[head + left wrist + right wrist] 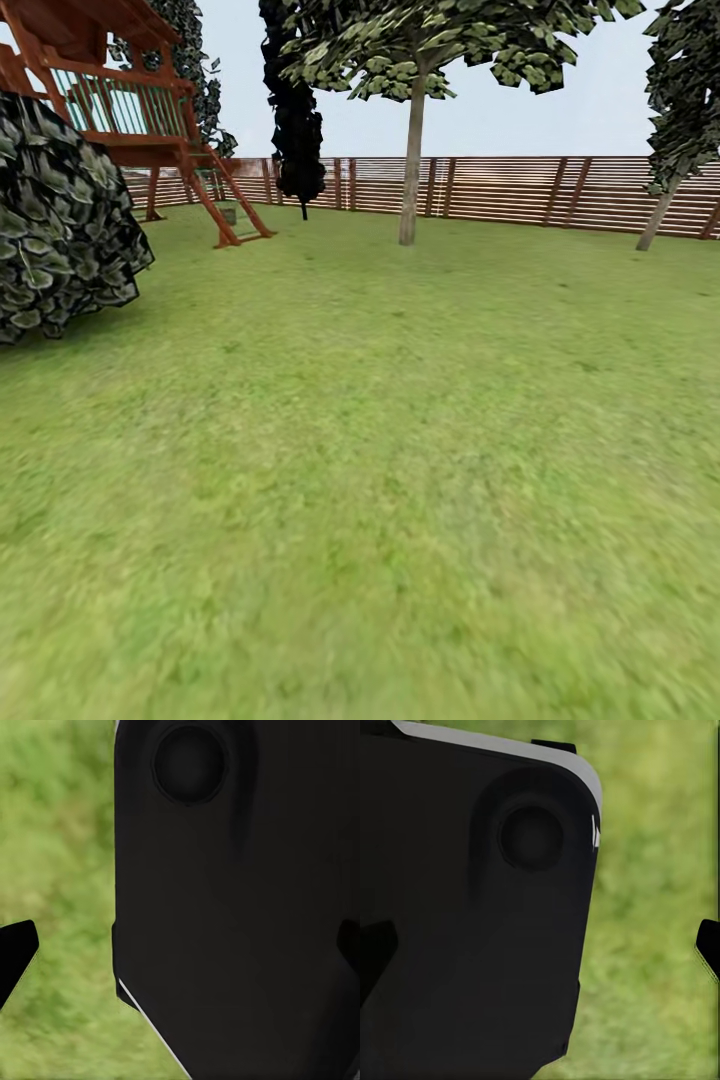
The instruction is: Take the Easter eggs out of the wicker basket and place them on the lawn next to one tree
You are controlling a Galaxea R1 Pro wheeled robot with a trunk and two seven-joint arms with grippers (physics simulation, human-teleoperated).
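**No basket in sight: you are crossing open lawn toward the trees**

Neither eggs nor wicker basket appear here, so you are likely in transit or searching. The nearest candidate tree (411,150), pale-trunked, stands far ahead, just before the slatted fence (520,190); another tree (672,170) leans at the far right.

Each wrist camera faces a dark robot body panel (232,907), which suggests the arms are tucked in for driving. The left hand (180,952) and right hand (540,949) show fingertips at opposite picture edges, so both look spread wide and empty.

The lawn (380,480) is flat, mottled green. A leafy bush (55,220) sits near left, a wooden playhouse (130,100) beyond it.
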